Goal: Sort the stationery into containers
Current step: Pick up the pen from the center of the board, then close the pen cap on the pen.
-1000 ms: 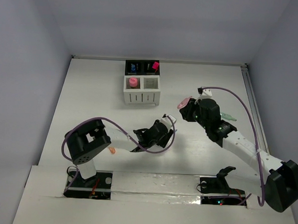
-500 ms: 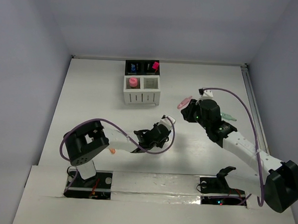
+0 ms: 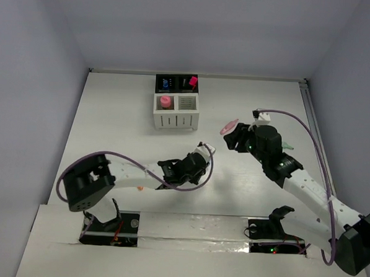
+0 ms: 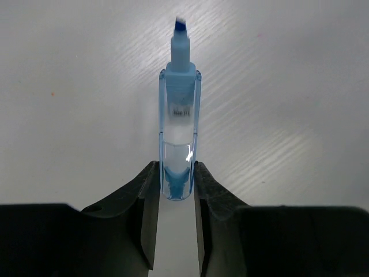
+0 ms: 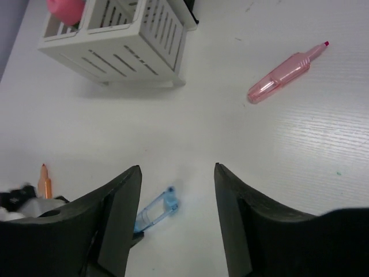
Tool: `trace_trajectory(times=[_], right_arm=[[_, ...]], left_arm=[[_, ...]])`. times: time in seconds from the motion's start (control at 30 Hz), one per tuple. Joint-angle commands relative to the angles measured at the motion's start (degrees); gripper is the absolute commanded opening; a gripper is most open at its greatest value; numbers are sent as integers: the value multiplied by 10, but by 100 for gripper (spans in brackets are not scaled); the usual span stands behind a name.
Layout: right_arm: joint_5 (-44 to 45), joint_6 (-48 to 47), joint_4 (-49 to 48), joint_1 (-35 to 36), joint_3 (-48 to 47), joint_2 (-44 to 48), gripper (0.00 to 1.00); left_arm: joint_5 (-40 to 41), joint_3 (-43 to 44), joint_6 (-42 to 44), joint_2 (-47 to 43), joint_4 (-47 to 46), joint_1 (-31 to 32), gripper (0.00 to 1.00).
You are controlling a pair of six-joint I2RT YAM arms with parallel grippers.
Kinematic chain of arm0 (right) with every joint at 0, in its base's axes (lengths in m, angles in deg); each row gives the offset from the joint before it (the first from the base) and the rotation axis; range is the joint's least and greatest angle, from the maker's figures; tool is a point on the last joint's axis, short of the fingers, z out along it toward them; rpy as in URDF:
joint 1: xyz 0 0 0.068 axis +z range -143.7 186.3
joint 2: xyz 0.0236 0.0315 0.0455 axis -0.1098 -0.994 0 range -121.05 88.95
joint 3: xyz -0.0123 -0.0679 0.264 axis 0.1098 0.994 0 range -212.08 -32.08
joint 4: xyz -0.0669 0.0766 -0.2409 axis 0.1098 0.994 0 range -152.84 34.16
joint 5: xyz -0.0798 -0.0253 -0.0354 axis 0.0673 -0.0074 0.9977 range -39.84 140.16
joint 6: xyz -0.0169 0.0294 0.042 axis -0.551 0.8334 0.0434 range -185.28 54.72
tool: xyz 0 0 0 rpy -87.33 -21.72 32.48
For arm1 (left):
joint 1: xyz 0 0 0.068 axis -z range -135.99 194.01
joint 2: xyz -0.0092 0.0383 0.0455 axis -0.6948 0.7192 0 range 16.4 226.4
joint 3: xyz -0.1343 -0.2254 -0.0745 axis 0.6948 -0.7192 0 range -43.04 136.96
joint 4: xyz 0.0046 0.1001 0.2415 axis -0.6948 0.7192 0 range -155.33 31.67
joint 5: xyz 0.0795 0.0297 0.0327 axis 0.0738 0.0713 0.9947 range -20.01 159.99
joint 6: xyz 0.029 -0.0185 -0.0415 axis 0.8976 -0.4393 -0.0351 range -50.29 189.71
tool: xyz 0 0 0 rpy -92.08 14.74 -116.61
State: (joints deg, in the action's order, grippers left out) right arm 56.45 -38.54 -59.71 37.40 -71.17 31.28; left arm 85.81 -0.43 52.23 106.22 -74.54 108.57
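Observation:
A clear blue pen [image 4: 180, 133] lies pointing away from my left gripper [image 4: 176, 173], whose jaws are shut on its rear end. From above, the left gripper [image 3: 200, 158] sits mid-table, below the containers [image 3: 176, 111]. The right wrist view also shows the blue pen [image 5: 155, 210]. My right gripper [image 5: 177, 170] hangs open over the table with nothing between its fingers. A pink pen [image 5: 285, 73] lies on the table, apart from it. From above, this pink pen [image 3: 229, 126] lies just left of the right gripper [image 3: 236, 139].
The white left cup holds a pink item [image 3: 166, 101]. The two black cups behind hold a blue-capped highlighter [image 3: 167, 84] and a pink-capped one [image 3: 192, 82]. An orange pen [image 3: 140, 187] lies by the left arm. A green item [image 3: 288, 146] peeks out behind the right arm.
The left jaws have closed onto the blue pen and the left arm has risen a little. The right jaws have spread wider.

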Motion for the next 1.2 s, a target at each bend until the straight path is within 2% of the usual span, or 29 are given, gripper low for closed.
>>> trace_trajectory(times=[0.0,0.07,0.1,0.23,0.33,0.5,0.6,0.73,0.77,0.9,0.97,1.0,1.07,1.1,1.17], right_arm=[[-45,-13,22,-3,-20,59,61],[-83,-23,43,-3,-27,85,72],[-93,-23,49,-3,-29,111,81],[-160,-13,46,-3,-26,153,95],[-188,-8,32,-3,-22,157,98],[-187,4,20,-3,-13,162,97],[-172,45,8,-3,-3,155,100],[-187,85,-67,-3,37,149,99],[-195,86,-80,-3,45,153,97],[-164,82,-93,-3,66,186,73],[-175,86,-102,-3,70,191,60],[-185,87,-107,-3,70,188,33],[-236,83,-148,-3,80,176,16],[-257,75,-173,-3,87,170,11],[-295,53,-227,-3,98,151,10]], left_arm=[[-24,9,-7,-111,21,4,0],[-47,15,-15,-160,13,-2,0],[-55,17,-15,-173,9,-14,0],[-114,24,-24,-210,-17,-48,0],[-152,27,-27,-224,-30,-56,0],[-171,29,-27,-239,-33,-61,0],[-163,22,-30,-250,-34,-66,0],[-163,5,-41,-276,-47,-72,0],[-163,4,-43,-289,-47,-77,0],[-170,-2,-66,-324,-49,-104,0],[-191,-9,-84,-343,-62,-124,0],[-203,-12,-92,-350,-70,-132,0],[-259,-28,-110,-364,-101,-165,0],[-286,-34,-130,-366,-115,-177,0],[-343,-46,-152,-369,-139,-207,0]])
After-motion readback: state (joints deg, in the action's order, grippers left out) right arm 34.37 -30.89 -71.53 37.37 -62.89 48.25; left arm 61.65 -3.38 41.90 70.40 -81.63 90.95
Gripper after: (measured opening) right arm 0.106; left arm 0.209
